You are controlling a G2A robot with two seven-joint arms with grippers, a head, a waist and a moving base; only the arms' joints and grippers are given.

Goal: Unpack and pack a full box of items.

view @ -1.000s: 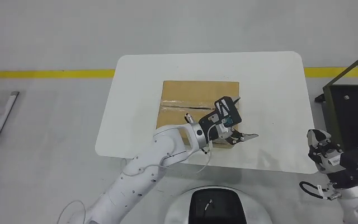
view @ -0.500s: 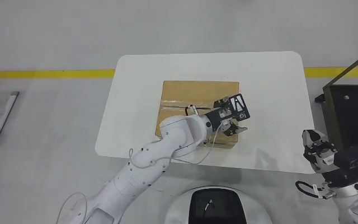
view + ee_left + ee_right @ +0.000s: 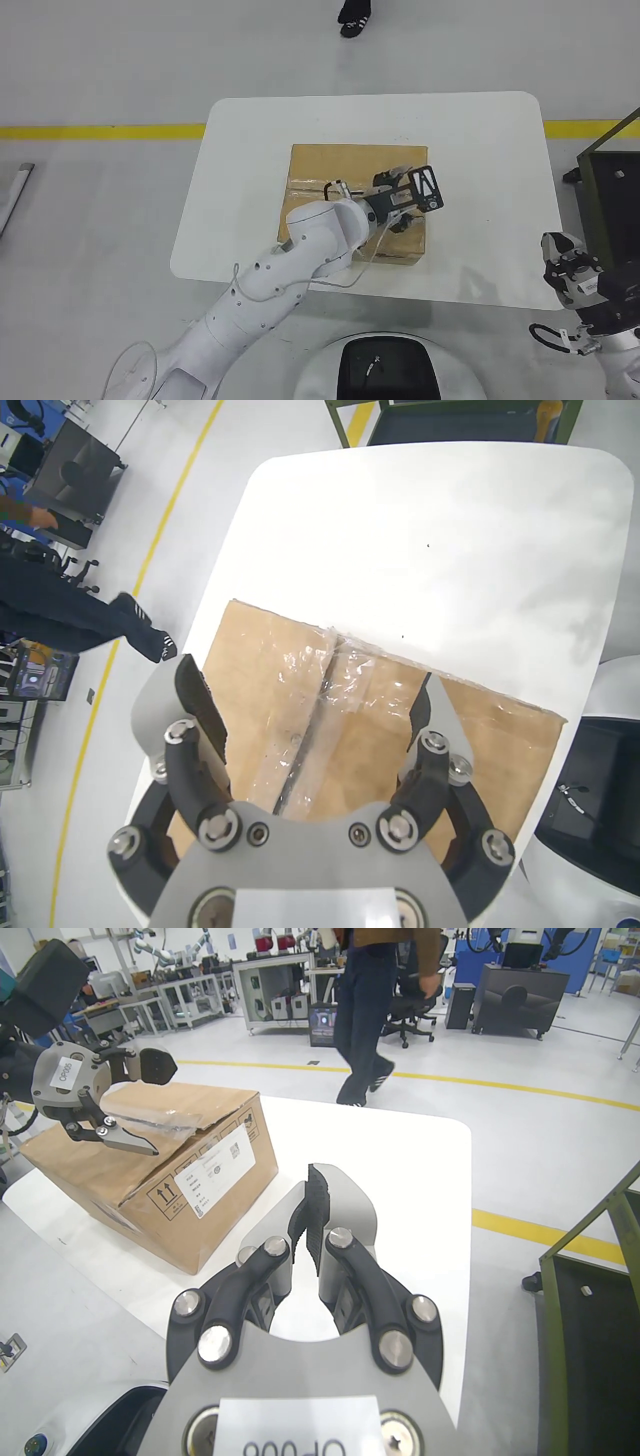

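A closed cardboard box (image 3: 340, 180) sealed with clear tape along its top seam stands in the middle of the white table (image 3: 480, 140). My left gripper (image 3: 403, 215) hovers open just above the box's right end. In the left wrist view its fingers (image 3: 197, 695) straddle the taped seam of the box (image 3: 350, 745), touching nothing. The right wrist view shows this left gripper (image 3: 147, 1105) above the box (image 3: 150, 1178), which has a white label on its side. My right gripper (image 3: 311, 1200) is shut and empty, off the table's near right corner (image 3: 575, 275).
A green metal frame with a dark tray (image 3: 585, 1288) stands to the right of the table (image 3: 400, 1168). A yellow line (image 3: 100, 131) runs across the floor behind the table. Bare tabletop surrounds the box on all sides.
My left gripper has moved from beyond the box's near right corner to above the box's top, turning as it went. The right gripper has barely shifted.
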